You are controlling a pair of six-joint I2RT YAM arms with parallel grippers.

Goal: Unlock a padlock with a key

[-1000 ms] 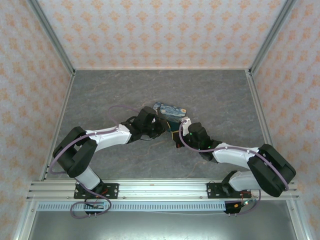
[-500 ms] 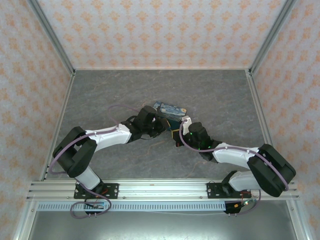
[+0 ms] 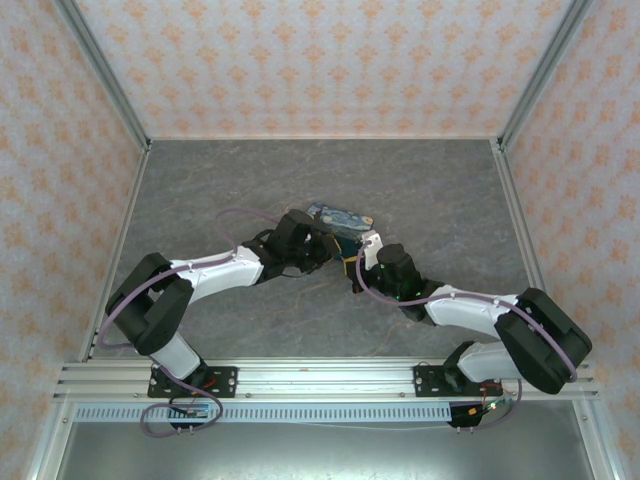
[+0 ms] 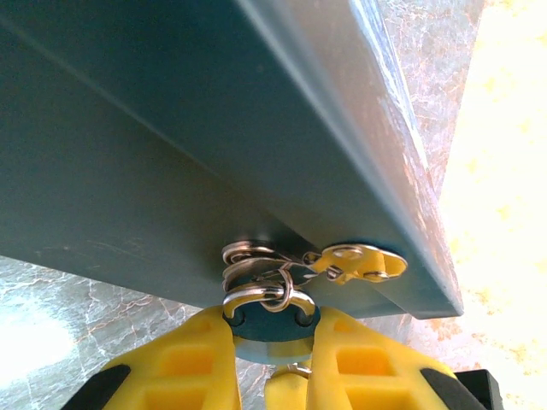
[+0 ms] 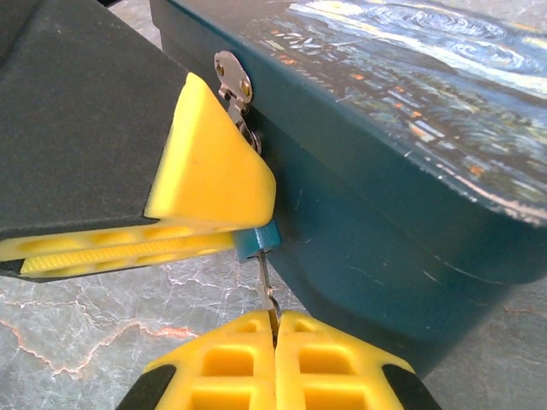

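Tiny, stiff, likely slick padlock (image 4: pixel 272 323) at hasp (image 5: pixel 229 73) of tin (image 5: pixel 385 196), clamped across body by left hand (image 4: pixel 273 342); key (image 5: pixel 267 286) pinched in right hand (image 5: pixel 275 323).

Metal, paint, plastic
I see tin (image 5: pixel 385 213) smooth teal, padlock (image 4: pixel 273 329) shackle (image 4: pixel 261 296) and key (image 5: pixel 267 286) shiny metal, left fingers (image 4: pixel 197 363) matt yellow plastic.

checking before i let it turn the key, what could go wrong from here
1. The right hand pinches only the end of the thin key, right at its fingertips; twisting may make it slip or bend.
2. The left hand holds the small padlock by its fingertips, so the padlock could rotate with the key.
3. The padlock hangs from the clasp of the box; any pull may drag the box.
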